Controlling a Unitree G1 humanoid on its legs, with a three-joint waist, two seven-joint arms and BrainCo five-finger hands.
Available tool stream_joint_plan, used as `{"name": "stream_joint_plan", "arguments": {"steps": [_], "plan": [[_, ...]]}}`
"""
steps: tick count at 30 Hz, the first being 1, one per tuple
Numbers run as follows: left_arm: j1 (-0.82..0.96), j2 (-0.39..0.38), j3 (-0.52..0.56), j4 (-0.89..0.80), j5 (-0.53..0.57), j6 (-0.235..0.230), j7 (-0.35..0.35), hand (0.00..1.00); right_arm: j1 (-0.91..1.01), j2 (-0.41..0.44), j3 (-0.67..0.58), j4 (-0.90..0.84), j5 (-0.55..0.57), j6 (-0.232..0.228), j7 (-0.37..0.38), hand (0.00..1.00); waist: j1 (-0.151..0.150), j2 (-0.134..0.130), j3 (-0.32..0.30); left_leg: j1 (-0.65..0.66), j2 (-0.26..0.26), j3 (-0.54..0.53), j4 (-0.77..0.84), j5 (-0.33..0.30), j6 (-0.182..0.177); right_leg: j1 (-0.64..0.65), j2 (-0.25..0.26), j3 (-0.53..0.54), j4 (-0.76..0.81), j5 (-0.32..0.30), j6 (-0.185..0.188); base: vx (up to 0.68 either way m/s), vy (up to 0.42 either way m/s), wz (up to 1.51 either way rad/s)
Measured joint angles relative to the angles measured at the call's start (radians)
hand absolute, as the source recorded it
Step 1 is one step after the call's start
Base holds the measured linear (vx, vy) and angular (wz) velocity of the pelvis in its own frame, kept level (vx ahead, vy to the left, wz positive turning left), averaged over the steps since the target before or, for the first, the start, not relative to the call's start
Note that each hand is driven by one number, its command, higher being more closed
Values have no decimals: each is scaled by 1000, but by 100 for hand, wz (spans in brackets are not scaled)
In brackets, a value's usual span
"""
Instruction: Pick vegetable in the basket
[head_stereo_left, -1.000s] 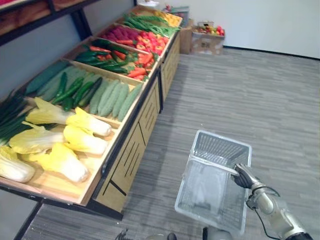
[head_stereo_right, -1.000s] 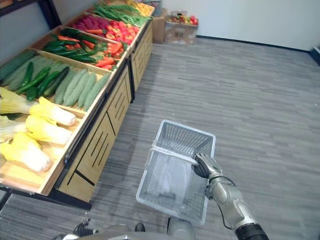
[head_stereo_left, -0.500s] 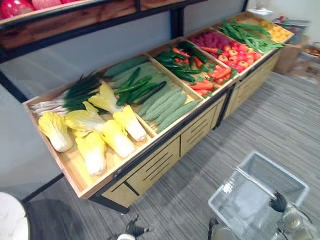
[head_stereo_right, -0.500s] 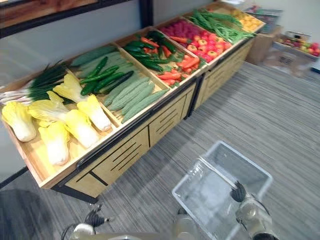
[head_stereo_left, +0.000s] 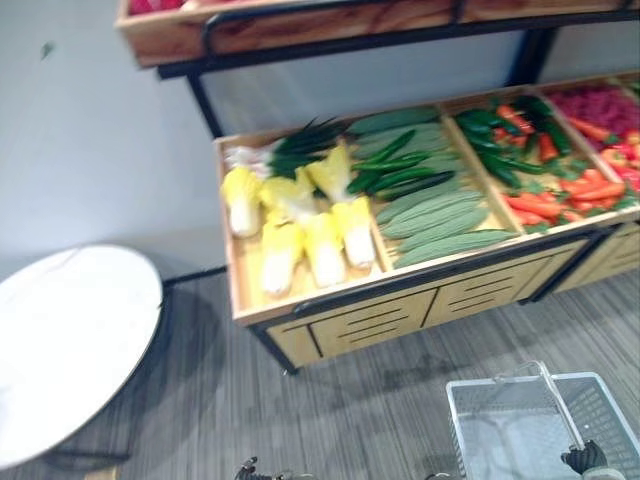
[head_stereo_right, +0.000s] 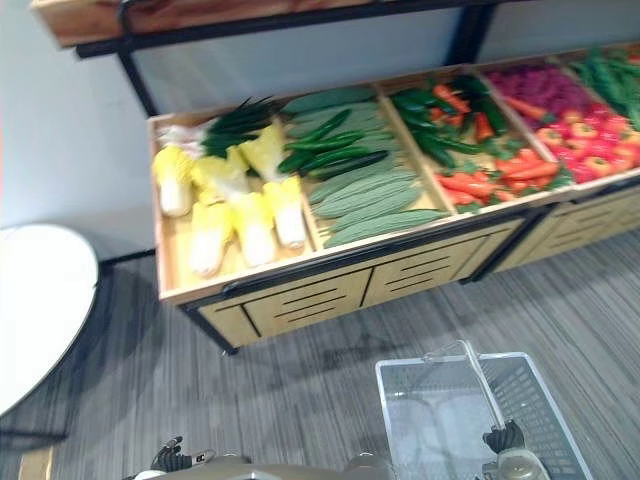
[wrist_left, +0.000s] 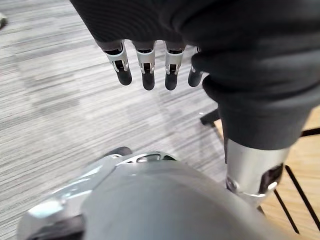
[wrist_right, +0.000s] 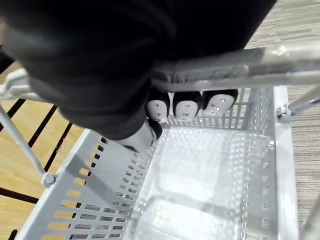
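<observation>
Clutching perforated rectangular basket (wrist_right: 100, 200) (thin handle (wrist_right: 240, 61))

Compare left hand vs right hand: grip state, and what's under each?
Fingers: left hand straight, holding nothing; right hand curled round the basket handle. Below: left hand has grey floor; right hand the empty basket. Both wear dark ribbed covers.

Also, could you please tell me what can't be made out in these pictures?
Upper shelf contents: eye views, cut off by the top edge.
Basket near end: eye views, cut off by the bottom edge.
Right robot hand palm: right wrist view, hidden under its dark cover.
</observation>
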Motion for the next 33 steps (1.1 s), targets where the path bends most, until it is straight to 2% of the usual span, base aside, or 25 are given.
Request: {"name": "stream_joint_plan", "arguments": {"steps": [6,8,11,14,16,20,24,27,30,33], "plan": [[4,3,35,12,10,1,0,0,-26,46,-37,42,1,5,-10,100,8,-8,0,18,-43,10,-99,38,24,5,-3,42,-78,65,6,-102,115,9],[4,4,39,29,10,1,0,0,-20,56,-44,42,2,10,-12,100,2,-14,6,37,-52,10,-137,59,24,-1,-1,52,-76,64,6,-140,34,-16],[3,7,38,36,38,2,-1,0,-19,70,-45,41,21,20,-12,100,0,-10,8,69,-58,54,-198,79,20,-58,-12,91,-5,32,2,-108,19,-32],[0,28,38,36,38,2,-1,0,-15,82,-44,42,21,25,-11,100,-2,-28,21,88,-67,82,-206,78,21,-89,-28,134,57,11,8,-58,10,-32],[-6,55,40,35,36,2,0,0,-11,95,-40,43,21,39,-10,100,-6,-44,31,95,-69,89,-208,79,16,-87,-27,147,55,11,8,-27,10,-18],[-49,81,61,-2,29,-1,13,0,-8,108,-40,65,38,42,-12,100,-5,-53,32,81,-76,85,-209,83,22,-85,-20,170,7,34,31,36,22,2],[-78,88,78,-179,29,-4,63,0,10,132,-56,82,62,45,-18,100,-1,-60,34,56,-88,39,-208,88,29,-53,-10,172,-48,59,27,105,23,35],[-66,76,119,-443,5,-17,138,0,23,156,-63,81,68,42,-27,100,6,-65,29,42,-83,14,-203,89,29,-32,7,147,-91,69,23,96,-16,21],[-41,46,127,-692,-10,-50,193,0,22,158,-63,76,68,38,-36,100,6,-57,26,40,-73,3,-203,89,29,-27,20,144,-96,64,13,95,-46,6],[-66,23,124,-834,-6,-58,237,0,19,158,-62,66,68,28,-39,100,3,-48,27,41,-60,4,-203,89,29,-27,34,146,-96,58,3,52,-43,-2]]}}
